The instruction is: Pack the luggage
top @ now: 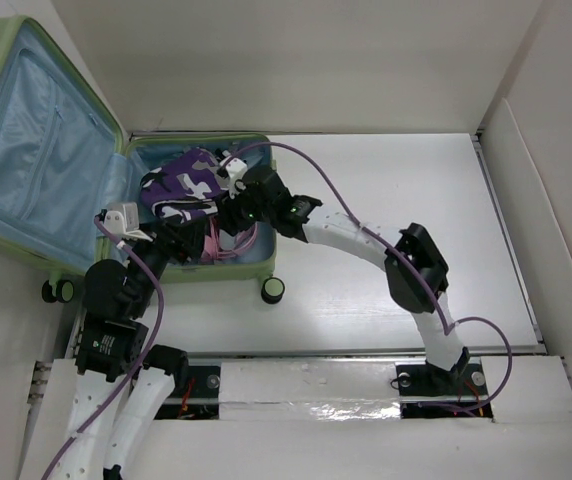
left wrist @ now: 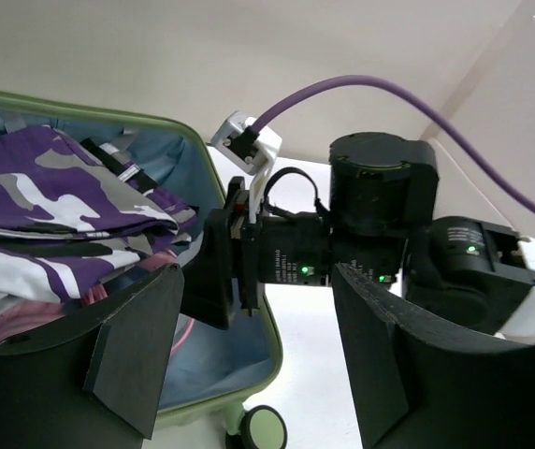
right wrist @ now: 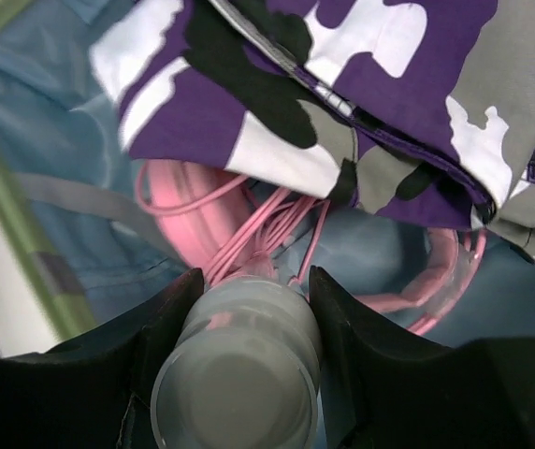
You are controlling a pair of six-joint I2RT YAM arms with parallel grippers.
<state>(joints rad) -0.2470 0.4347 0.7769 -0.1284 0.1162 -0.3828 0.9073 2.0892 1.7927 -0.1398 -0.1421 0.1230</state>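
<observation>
Luggage [top: 236, 272] open at 10 o'clock on the table, purple camouflage cloth [right wrist: 389, 94] and pink cords [right wrist: 258, 234] inside. Right gripper [right wrist: 249, 290] clamped on clear cup [right wrist: 239, 365]. Left gripper [left wrist: 258, 281] apart, empty, at 6 o'clock rim

light green luggage [top: 246, 268], purple camouflage cloth [top: 181, 185]

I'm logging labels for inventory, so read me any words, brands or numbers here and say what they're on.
No text is readable.
White print on the right arm's black motor housing: too small to read.
White label on the left arm's black housing: blurred.
The luggage, camouflage garment, clear container: no print visible.
</observation>
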